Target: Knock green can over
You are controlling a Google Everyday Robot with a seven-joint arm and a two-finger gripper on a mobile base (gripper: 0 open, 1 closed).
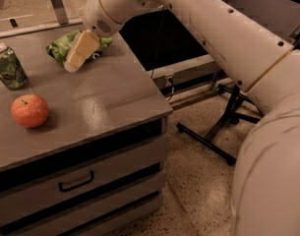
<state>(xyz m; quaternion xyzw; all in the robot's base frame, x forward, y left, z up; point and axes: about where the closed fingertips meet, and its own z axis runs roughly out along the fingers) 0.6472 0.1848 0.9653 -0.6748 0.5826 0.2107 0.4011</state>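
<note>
The green can stands upright at the far left of the grey cabinet top. It is dark green and mottled, with a silver top rim. My gripper hangs over the middle of the top, tip pointing down and left, in front of the bright green snack bag. It is to the right of the can and apart from it. It holds nothing that I can see. My white arm reaches in from the lower right.
A red apple lies near the front left of the top, below the can. The cabinet has a drawer with a dark handle. A black stand's legs spread on the speckled floor to the right.
</note>
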